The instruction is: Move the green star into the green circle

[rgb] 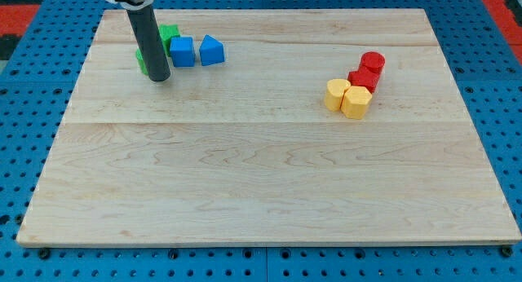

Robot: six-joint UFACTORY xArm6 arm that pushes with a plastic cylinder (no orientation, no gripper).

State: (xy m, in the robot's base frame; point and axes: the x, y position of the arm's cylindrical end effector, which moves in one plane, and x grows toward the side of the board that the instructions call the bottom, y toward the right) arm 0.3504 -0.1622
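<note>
My tip [159, 78] rests on the board near the view's top left. Two green blocks sit right behind the rod. One green block [169, 34] shows at the rod's right, above the tip. The other green block [141, 62] peeks out at the rod's left edge. The rod hides part of both, so I cannot tell which is the star and which the circle. The tip is just below them, close to or touching the left one.
A blue cube [182, 51] and a blue wedge-like block [211, 50] sit just right of the green blocks. At the view's right are a red cylinder [372, 63], a red block [362, 79] and two yellow blocks [337, 94] [356, 103], clustered together.
</note>
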